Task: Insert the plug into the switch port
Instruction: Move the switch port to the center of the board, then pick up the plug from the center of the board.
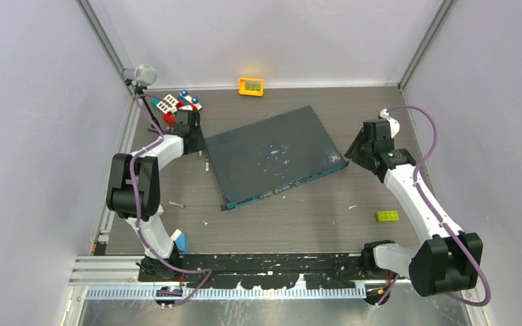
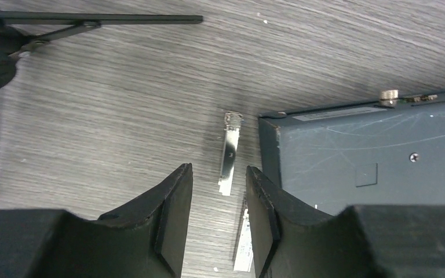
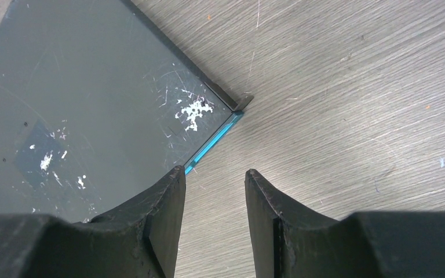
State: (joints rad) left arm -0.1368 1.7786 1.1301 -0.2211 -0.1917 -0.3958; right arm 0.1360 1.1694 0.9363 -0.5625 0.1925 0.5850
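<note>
The grey wood-pattern table [image 1: 299, 217] carried everything. The biggest thing on it was the flat dark-grey switch [image 1: 272, 153], which lay turned at an angle near the middle, with white scuffs on its top. Its thin teal-blue front face [image 1: 282, 187] looked toward my bases, and the switch port [image 1: 272, 191] was one of the small sockets in the row along this face. From above I could not tell one socket from another.

My right fingers [image 3: 214, 176] hung over the right front corner of the switch, partly open, with nothing between them. In the right wrist view only a short piece of the teal edge showed there.

My left fingers [image 2: 218, 174] were at the left corner of the switch, also partly open and holding nothing. The plug [image 2: 229, 153], a slim silver metal piece, lay flat on the table just beside that corner. Its near end lay in line with the gap between my fingertips, and neither of them touched it. A second silver piece [image 2: 243, 246] lay nearer to me, half hidden behind one finger.

A small orange-yellow box [image 1: 251, 86] sat by the far wall, and a green brick [image 1: 387, 216] lay near my right arm.
</note>
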